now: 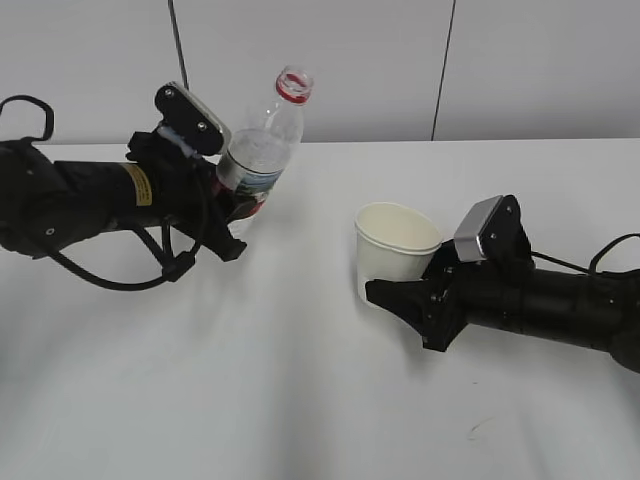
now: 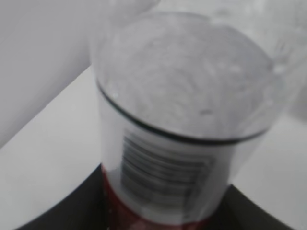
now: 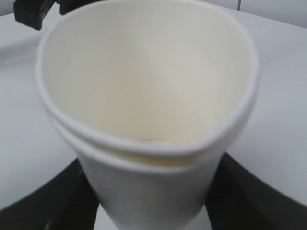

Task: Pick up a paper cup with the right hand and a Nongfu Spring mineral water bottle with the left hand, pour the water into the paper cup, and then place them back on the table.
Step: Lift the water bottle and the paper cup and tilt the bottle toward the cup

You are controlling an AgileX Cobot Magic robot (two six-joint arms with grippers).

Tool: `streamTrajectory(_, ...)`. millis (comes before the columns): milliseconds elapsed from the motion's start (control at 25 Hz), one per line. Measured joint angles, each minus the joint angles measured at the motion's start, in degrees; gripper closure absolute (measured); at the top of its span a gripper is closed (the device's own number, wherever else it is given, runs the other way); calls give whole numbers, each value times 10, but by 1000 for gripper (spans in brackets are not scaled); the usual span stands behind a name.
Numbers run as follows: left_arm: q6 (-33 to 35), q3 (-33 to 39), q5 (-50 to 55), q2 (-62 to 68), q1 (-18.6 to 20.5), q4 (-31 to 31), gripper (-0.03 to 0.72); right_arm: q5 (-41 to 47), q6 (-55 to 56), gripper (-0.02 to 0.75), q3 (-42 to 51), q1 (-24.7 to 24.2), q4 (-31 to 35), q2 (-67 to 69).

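Note:
The Nongfu Spring mineral water bottle (image 1: 262, 140) is clear, with a red neck ring and no cap showing. It leans with its neck up and to the right, towards the paper cup. My left gripper (image 1: 240, 205) is shut on its labelled lower part. In the left wrist view the bottle (image 2: 182, 96) fills the frame, and dark fingers (image 2: 57, 215) flank the barcode label. The off-white paper cup (image 1: 395, 250) is tilted at centre right with my right gripper (image 1: 395, 290) shut on its lower wall. Its rim (image 3: 144, 143) is squeezed slightly out of round, and the cup looks empty inside.
The white table (image 1: 300, 400) stretches in front of both arms, with a small dark scuff (image 1: 478, 432) at the near right. Black cables (image 1: 30, 105) loop behind the left arm and the right arm (image 1: 615, 250). A grey panelled wall (image 1: 450, 60) closes the back.

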Motion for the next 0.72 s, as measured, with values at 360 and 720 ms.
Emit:
streamTrajectory(360, 4, -57, 72, 0, -16, 54, 380, 46, 39, 300, -37, 0, -13, 0)
streamTrajectory(720, 56, -105, 113, 0, -17, 94, 380, 92, 111, 300, -95, 0, -63, 0)
